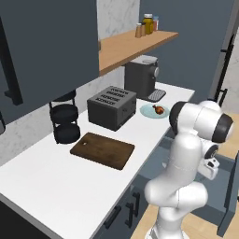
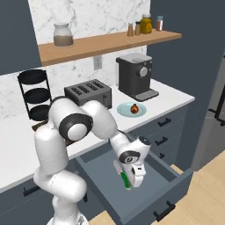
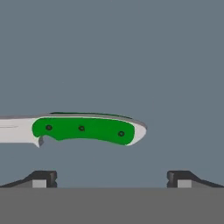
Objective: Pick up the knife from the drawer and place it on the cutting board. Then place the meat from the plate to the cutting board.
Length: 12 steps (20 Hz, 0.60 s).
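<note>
The gripper (image 3: 112, 178) hangs with its jaws spread wide, nothing between them, right over the green-handled knife (image 3: 83, 130) lying flat on the floor of the pulled-out drawer (image 2: 176, 184), its blade running off sideways.

Glossy white rounded arm links, dark joint caps, dark fingertips (image 3: 41, 178).

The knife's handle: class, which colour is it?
Bright green, clearest in the hand view on the knife.
</note>
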{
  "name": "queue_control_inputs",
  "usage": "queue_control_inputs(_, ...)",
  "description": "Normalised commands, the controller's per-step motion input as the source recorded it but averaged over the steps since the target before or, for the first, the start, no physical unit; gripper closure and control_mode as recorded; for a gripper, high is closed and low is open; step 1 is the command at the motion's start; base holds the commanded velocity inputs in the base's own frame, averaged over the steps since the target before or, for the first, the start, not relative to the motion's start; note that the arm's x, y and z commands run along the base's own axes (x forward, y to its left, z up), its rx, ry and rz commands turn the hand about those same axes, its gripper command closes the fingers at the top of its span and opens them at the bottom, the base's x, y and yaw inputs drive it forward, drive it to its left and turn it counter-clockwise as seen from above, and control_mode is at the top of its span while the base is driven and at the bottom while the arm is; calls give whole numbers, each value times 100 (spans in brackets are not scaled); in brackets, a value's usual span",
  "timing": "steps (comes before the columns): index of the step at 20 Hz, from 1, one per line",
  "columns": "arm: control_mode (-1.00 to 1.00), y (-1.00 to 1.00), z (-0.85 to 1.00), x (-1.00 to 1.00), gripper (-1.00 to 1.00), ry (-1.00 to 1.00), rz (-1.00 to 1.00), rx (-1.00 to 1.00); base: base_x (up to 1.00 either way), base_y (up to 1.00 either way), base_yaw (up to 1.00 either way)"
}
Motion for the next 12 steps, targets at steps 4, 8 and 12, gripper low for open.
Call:
queue_control_inputs(4, -100, 5, -42, 0, -100, 0, 45, -12, 0, 0, 0)
queue_control_inputs(8, -100, 0, -28, 10, -100, 0, 50, -8, 0, 0, 0)
queue_control_inputs(12, -100, 0, -7, 30, -100, 0, 45, -3, 0, 0, 0)
